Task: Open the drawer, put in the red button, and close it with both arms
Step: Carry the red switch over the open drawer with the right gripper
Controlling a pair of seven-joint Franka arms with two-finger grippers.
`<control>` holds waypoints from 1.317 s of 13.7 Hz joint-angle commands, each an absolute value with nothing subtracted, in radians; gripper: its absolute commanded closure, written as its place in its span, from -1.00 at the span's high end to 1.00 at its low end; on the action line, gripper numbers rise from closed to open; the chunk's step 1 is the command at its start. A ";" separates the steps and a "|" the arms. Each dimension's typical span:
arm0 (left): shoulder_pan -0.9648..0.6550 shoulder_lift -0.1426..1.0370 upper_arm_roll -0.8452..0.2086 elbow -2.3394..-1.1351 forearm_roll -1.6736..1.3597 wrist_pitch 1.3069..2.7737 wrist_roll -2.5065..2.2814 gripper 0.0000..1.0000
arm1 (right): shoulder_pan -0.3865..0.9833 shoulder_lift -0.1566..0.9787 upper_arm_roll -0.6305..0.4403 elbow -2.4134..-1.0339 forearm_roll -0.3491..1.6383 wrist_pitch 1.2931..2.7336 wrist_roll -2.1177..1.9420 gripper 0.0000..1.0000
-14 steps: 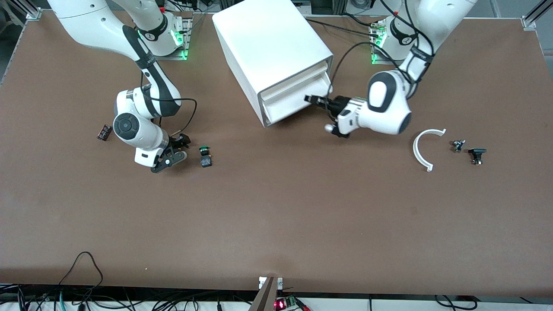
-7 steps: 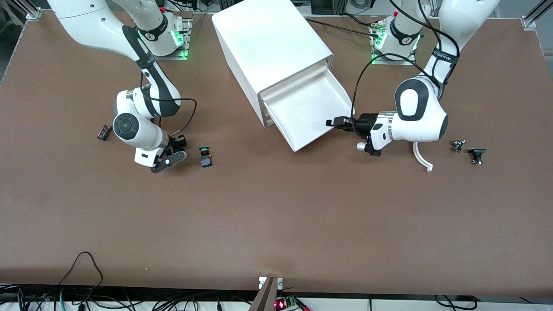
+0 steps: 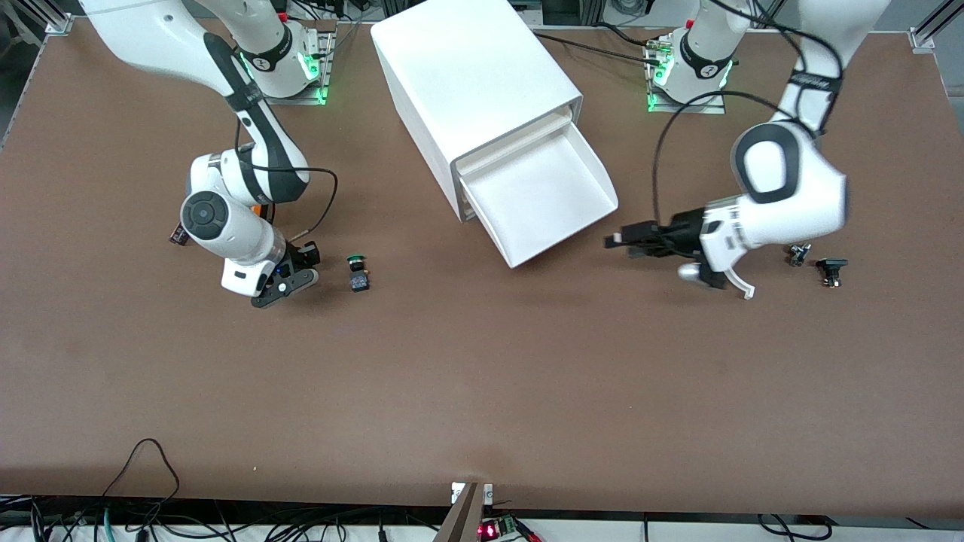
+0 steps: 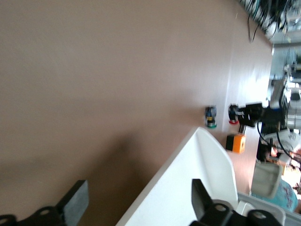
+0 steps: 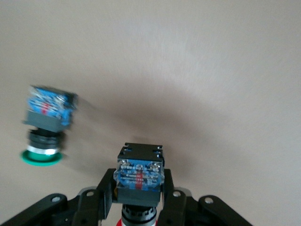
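Observation:
The drawer (image 3: 538, 192) stands pulled out of the white cabinet (image 3: 471, 71), and its tray is bare. My left gripper (image 3: 619, 245) is open and holds nothing. It hangs well above the table beside the drawer's front corner, toward the left arm's end. In the left wrist view my left gripper (image 4: 138, 202) is wide apart, with the drawer's corner (image 4: 207, 155) between the fingers. My right gripper (image 3: 292, 272) is shut on the red button (image 5: 139, 176) by its black body. The red cap (image 5: 136, 220) points back toward the wrist. It hangs just over the table beside the green button (image 5: 46, 127).
The green button (image 3: 356, 263) lies near the right gripper. An orange box (image 4: 235, 142) shows in the left wrist view. A small dark part (image 3: 177, 235) lies by the right arm. A white curved piece (image 3: 744, 286) and two small black parts (image 3: 798, 254) (image 3: 831, 269) lie under the left arm.
The left gripper pulled the drawer out, let go of it and drew back toward the left arm's end. The right gripper shifted slightly with the red button.

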State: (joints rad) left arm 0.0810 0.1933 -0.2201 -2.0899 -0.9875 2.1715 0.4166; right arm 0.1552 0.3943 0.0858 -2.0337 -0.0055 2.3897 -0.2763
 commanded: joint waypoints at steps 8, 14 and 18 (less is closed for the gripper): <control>0.126 -0.069 -0.072 -1.890 -0.259 1.886 0.268 1.00 | 0.156 0.402 0.366 -1.472 -0.006 1.944 -0.360 -0.47; 0.072 -0.084 -0.087 -1.753 0.057 1.684 -0.064 1.00 | 0.369 0.599 0.436 -1.178 -0.015 1.965 -0.446 -0.46; 0.071 -0.083 -0.084 -1.756 0.055 1.689 -0.066 1.00 | 0.443 0.695 0.434 -1.104 -0.034 1.991 -0.719 -0.46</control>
